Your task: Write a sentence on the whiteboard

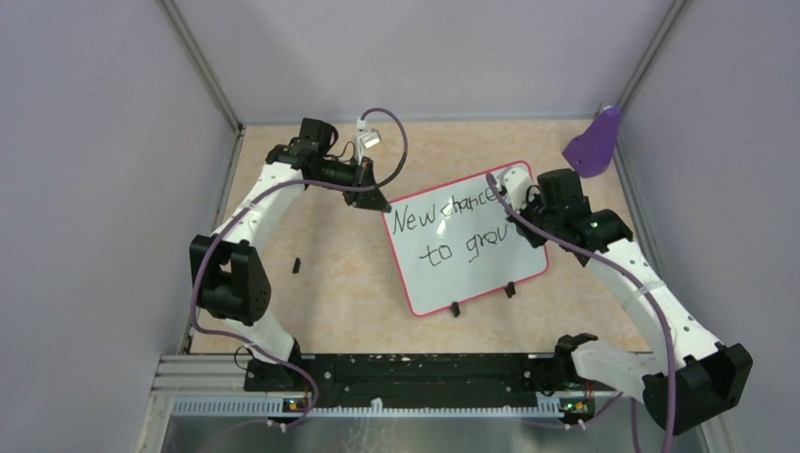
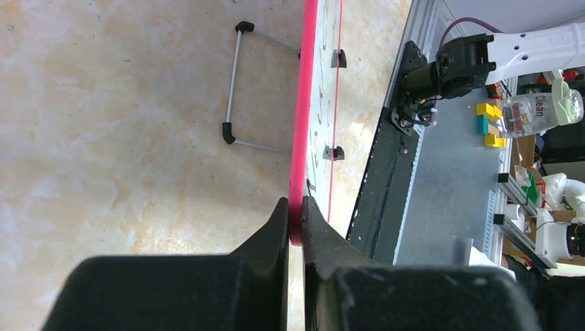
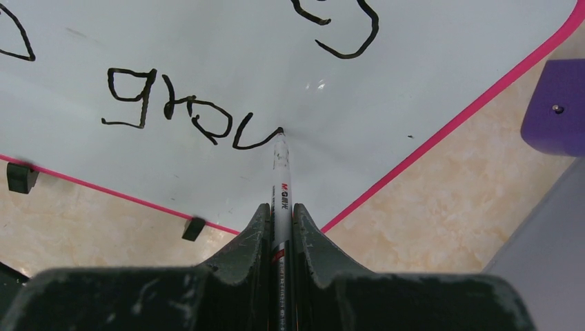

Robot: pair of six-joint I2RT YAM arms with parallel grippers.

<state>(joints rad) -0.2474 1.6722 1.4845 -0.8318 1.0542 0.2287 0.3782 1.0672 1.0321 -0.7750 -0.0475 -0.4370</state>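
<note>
On the whiteboard, set askew on the desk, the sentence in dark script, two lines: "New chance" and "to grov", line ends hidden under the right arm from above. At the last stroke of the lower line, touching the board, the tip of a white marker. Around that barrel, the right tool, nearly closed and gripping it. At the board's far-left corner, the left tool, pinched tight on the red-pink rim. Along the near edge, two black clip feet. On the unwritten side of the rim, a grey wire stand with black end caps. Beyond the far-right corner, a purple object; left of the board, a small black piece.
</note>
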